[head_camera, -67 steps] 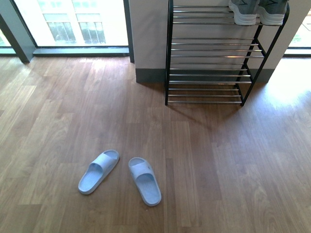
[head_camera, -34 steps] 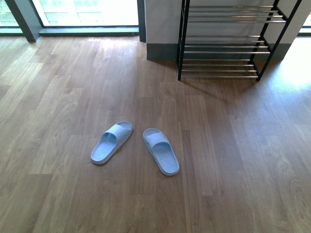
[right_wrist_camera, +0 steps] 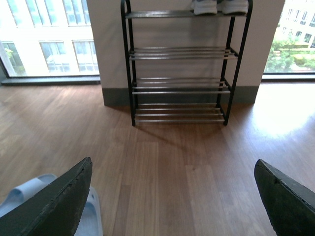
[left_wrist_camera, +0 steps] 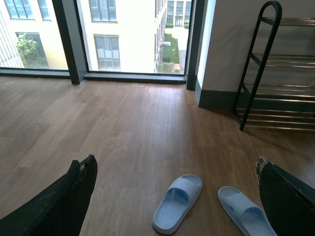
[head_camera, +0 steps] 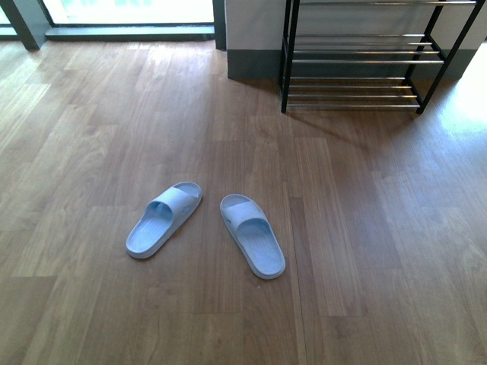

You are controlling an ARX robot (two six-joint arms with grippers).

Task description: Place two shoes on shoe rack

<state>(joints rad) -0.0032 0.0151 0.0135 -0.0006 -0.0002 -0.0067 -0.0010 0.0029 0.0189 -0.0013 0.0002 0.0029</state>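
Floor (head_camera: 365,228): brown wood-look planks, sun glare at 2 o'clock.
Window (left_wrist_camera: 128,34): full-height, dark frames, at 11 o'clock.
Shoe rack (head_camera: 351,60): at 1 o'clock, standing on the floor against a white wall (right_wrist_camera: 108,39) with a grey baseboard (head_camera: 253,65).
Grey sneakers (right_wrist_camera: 220,6): on the rack's top tier, seen in the right wrist view.
Pale-blue slides: first sandal (head_camera: 163,219) at 8 o'clock, second sandal (head_camera: 253,236) at 6 o'clock, both sole-down on the floor, apart, heels splayed.
Left gripper (left_wrist_camera: 173,163): jaws spread wide, holding nothing.
Right gripper (right_wrist_camera: 172,166): likewise.
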